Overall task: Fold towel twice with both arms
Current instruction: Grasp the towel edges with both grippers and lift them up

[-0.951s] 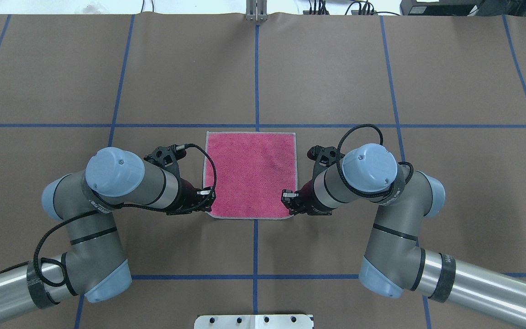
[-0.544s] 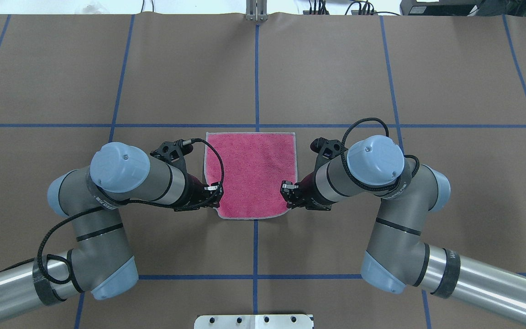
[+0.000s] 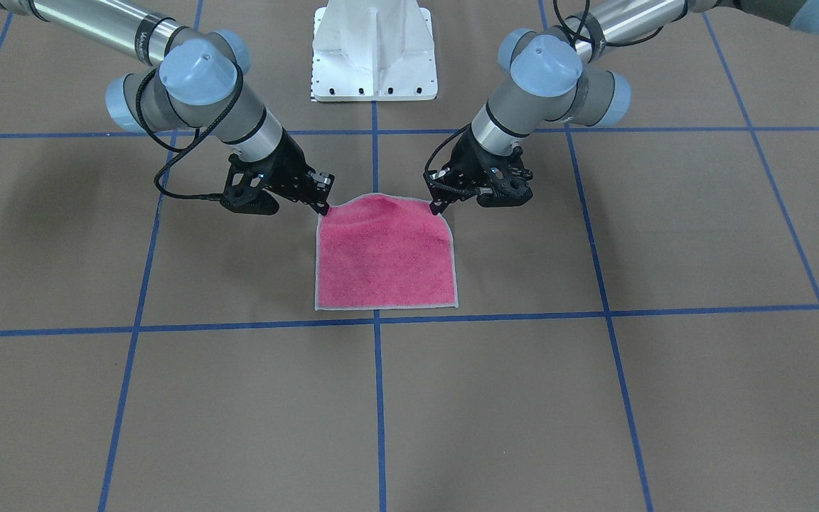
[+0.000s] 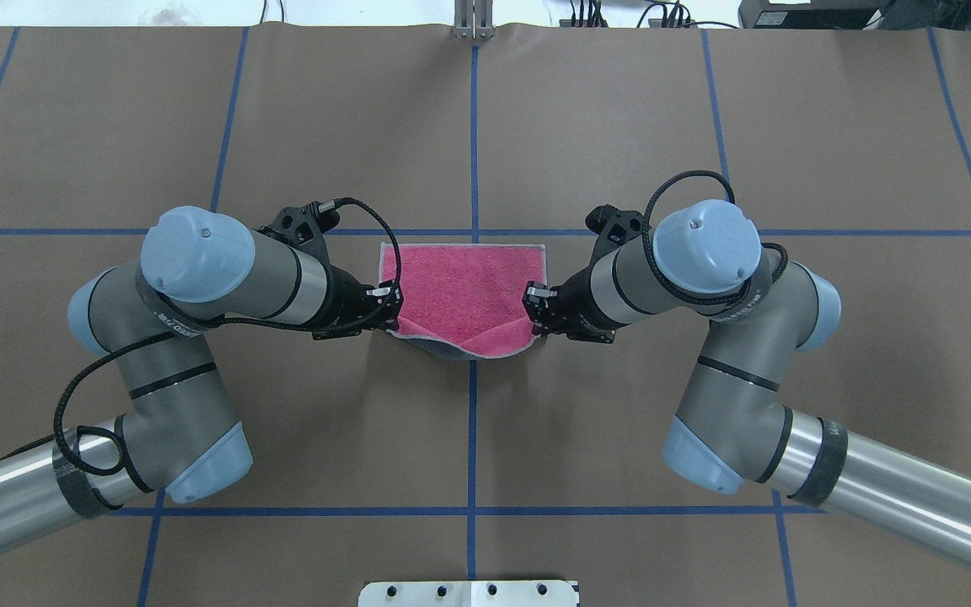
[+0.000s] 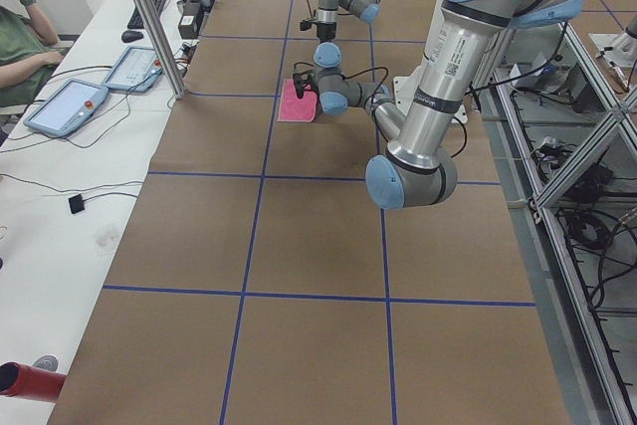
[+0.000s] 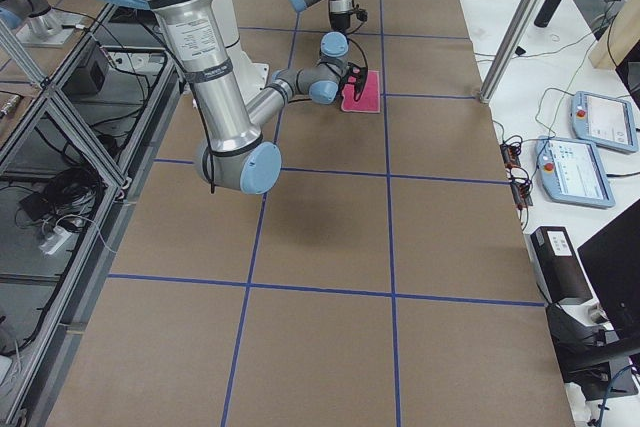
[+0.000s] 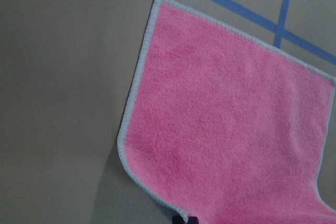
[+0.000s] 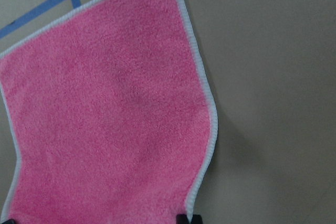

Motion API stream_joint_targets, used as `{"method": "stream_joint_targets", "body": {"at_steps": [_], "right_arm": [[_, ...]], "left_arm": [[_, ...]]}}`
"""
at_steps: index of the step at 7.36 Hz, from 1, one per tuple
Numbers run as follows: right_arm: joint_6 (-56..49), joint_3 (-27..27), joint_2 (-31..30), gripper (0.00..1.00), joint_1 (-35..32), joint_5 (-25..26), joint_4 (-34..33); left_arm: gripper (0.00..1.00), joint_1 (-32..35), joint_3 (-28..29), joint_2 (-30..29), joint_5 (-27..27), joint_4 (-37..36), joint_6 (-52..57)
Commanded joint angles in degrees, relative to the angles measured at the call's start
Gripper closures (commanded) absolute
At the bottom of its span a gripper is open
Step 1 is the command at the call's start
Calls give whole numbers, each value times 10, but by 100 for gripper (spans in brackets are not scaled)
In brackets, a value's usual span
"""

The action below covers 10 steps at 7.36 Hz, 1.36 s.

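Item: towel (image 4: 462, 282), centre of desk (image 4: 620, 126), pink face up, far edge flat. I note its near edge raised and carried farther forward than half a second ago, grey underside showing. Holding: left fingers (image 3: 439, 201) and right fingers (image 3: 321, 204), each pinching one near corner.

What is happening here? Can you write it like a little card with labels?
Cloth: pink square terry towel with light grey border, grey underside peeking out
Left arm: black two-finger left tool shut on one near corner
Right arm: black two-finger right tool shut on the other near corner
Near edge: lifted, sagging in the middle
Far edge: flat on brown table with blue tape lines
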<state>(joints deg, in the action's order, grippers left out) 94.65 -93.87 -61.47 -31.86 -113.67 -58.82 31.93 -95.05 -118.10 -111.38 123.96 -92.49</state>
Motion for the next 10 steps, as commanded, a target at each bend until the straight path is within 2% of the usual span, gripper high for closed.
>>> {"method": "stream_joint_targets", "body": {"at_steps": [1, 5, 7, 10], "right_arm": [[-1, 44, 35, 100, -20, 1, 0], [-6, 69, 35, 100, -41, 2, 9], [-6, 132, 42, 100, -51, 3, 78], [-3, 133, 55, 100, -55, 3, 78]], "left_arm": [[100, 16, 34, -21, 0, 2, 0], [100, 45, 79, -42, 0, 2, -1], [100, 47, 91, -42, 1, 3, -1], [100, 45, 95, -42, 1, 3, -1]]}}
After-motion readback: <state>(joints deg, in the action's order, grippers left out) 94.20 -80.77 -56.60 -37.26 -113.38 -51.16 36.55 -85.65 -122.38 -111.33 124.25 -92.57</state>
